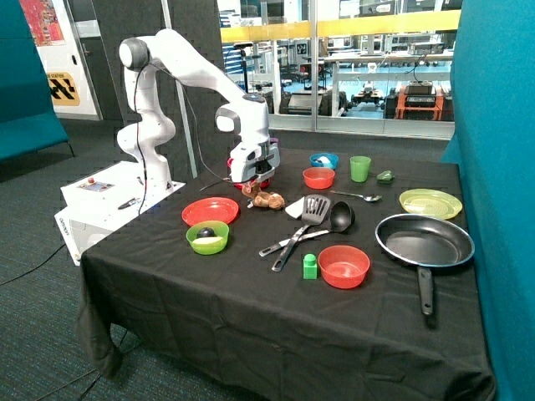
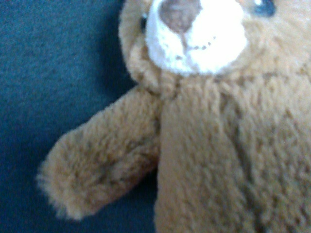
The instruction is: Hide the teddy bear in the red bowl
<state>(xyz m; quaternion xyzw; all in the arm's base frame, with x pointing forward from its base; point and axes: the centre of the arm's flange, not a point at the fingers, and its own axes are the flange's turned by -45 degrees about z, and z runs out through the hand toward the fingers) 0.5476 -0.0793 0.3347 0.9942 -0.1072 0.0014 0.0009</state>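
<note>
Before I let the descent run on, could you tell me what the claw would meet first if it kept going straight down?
Most likely the teddy bear: it fills the wrist view, lying on the black cloth directly under the claw. How much gap remains is unclear.

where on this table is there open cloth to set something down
Bare cloth runs along the near table edge, in front of the green bowl and orange-red bowl. Crowded: around the spatula, ladle, teddy bear under the gripper.
</note>
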